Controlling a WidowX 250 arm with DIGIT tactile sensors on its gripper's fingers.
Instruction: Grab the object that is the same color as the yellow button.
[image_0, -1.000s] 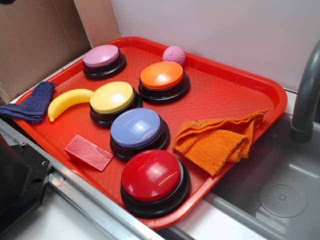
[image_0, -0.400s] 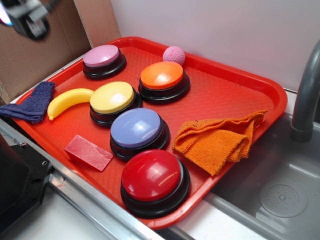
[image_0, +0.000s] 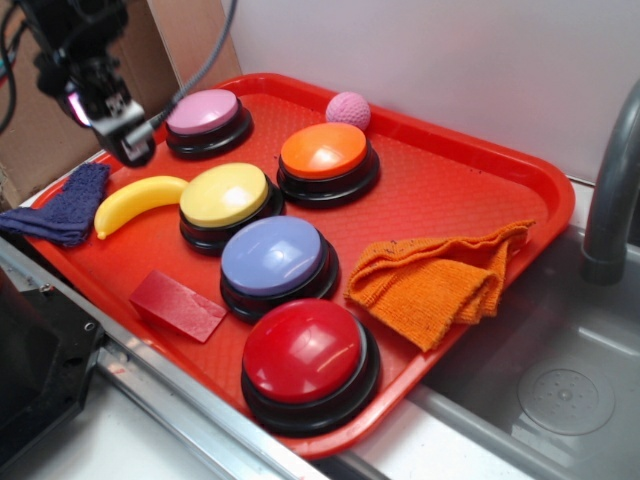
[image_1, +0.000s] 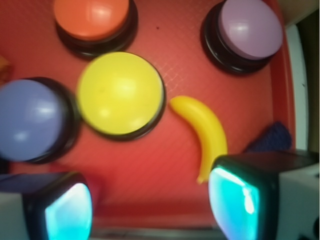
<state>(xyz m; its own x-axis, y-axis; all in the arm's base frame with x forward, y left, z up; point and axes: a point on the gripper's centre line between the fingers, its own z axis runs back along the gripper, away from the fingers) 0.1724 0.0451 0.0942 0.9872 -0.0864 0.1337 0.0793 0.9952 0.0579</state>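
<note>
Nearest, a red block (image_0: 178, 305) lies at the banana's (image_0: 138, 203) 5 o'clock; the yellow button (image_0: 224, 195) sits just beside the banana at 3 o'clock, a blue cloth (image_0: 66, 205) at 9 o'clock, all on the red tray (image_0: 470, 170). Farther, the gripper (image_0: 128, 142) hangs above at 12 o'clock, jaws parted and empty, near the pink button (image_0: 204, 112).

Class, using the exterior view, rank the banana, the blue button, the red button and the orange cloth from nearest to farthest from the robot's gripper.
1. Banana: just below the gripper, at the tray's left.
2. Blue button: mid-tray, toward the front.
3. Red button: at the front edge.
4. Orange cloth: far right of the tray.
</note>
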